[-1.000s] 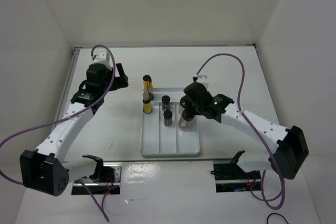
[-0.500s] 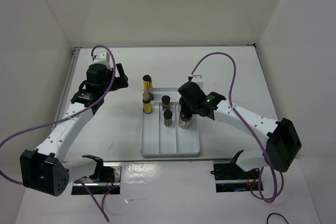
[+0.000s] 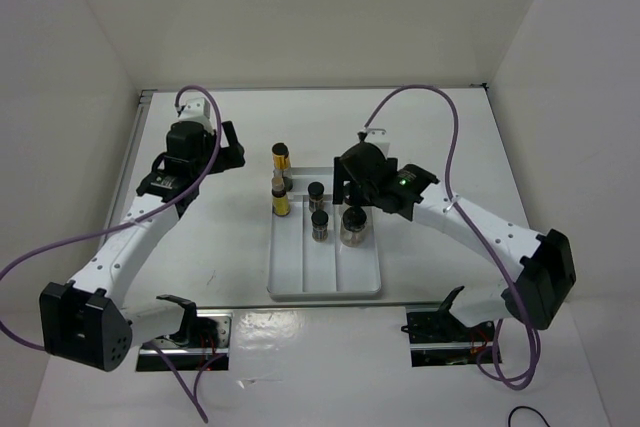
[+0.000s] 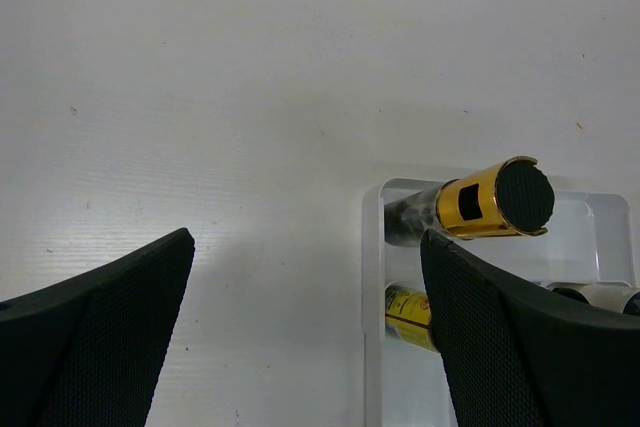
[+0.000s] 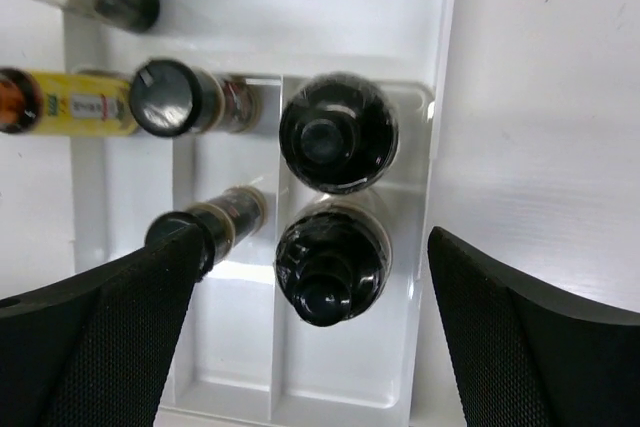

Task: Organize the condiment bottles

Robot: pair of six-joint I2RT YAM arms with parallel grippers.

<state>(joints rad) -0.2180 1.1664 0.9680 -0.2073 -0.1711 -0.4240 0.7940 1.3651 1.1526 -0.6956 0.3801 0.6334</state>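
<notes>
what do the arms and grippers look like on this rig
The left arm and right arm both have white links with black joint housings and black wrist heads. A purple cable loops along each. A small green light glows on the right wrist. The fingers are broad, black and tapered, with a fine dotted texture.
</notes>
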